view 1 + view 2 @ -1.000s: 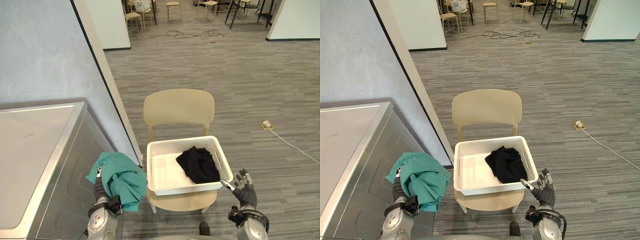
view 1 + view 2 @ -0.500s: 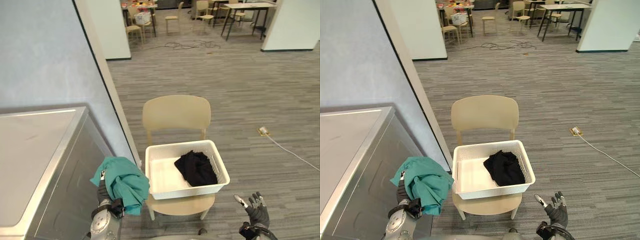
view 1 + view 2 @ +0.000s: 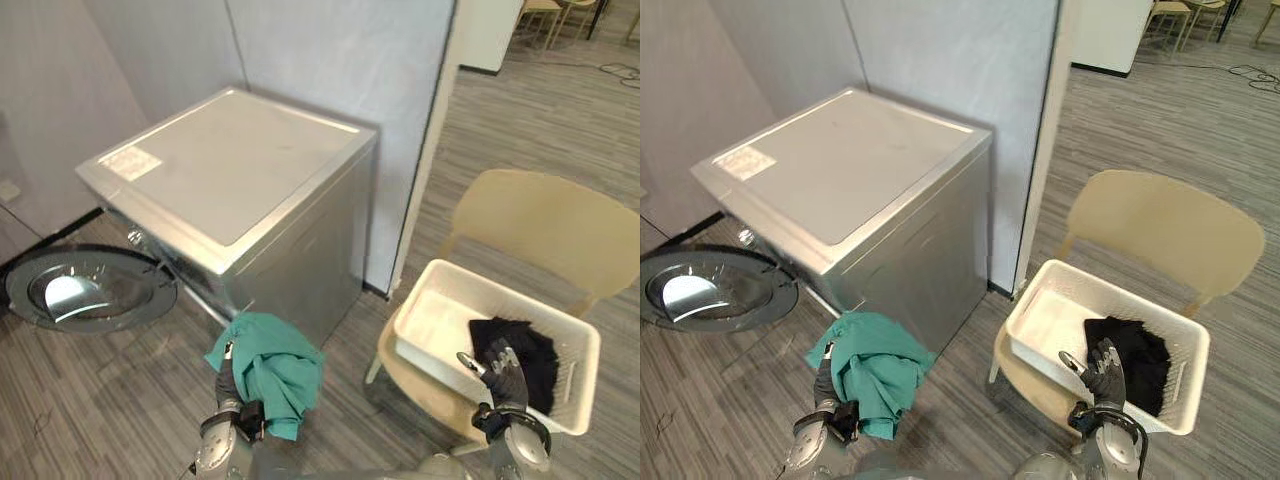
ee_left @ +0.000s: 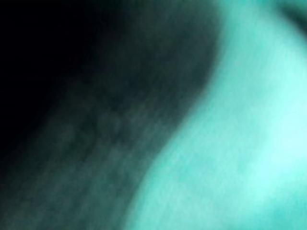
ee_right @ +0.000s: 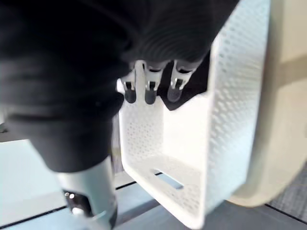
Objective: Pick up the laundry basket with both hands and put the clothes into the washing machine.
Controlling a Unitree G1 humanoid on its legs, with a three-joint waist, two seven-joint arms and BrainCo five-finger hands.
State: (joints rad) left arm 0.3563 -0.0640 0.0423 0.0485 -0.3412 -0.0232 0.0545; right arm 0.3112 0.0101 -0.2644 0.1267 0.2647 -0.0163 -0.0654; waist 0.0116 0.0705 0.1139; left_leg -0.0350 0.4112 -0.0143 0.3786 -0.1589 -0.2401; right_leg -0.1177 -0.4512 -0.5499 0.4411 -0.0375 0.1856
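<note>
A white perforated laundry basket [image 3: 438,292] sits on a beige chair [image 3: 545,225] at the right, with a black garment [image 3: 522,345] lying in it. My right hand [image 3: 503,377] is raised just in front of the basket's near wall, open, its fingers [image 5: 149,86] straight and holding nothing. A teal garment [image 3: 270,368] hangs bunched from my left hand [image 3: 228,386], which is shut on it low in the middle, in front of the washing machine [image 3: 230,170]. The same teal cloth [image 4: 230,120] lies right against the left wrist camera.
The silver washing machine stands against the grey wall, its round door [image 3: 85,290] swung open at the left. A white wall edge [image 3: 425,150] runs down between the machine and the chair. Striped grey floor [image 3: 110,400] lies before the machine.
The camera has swung to the left, bringing the machine's front and open door into view. My left hand still holds the teal garment; my right hand has come up by the basket.
</note>
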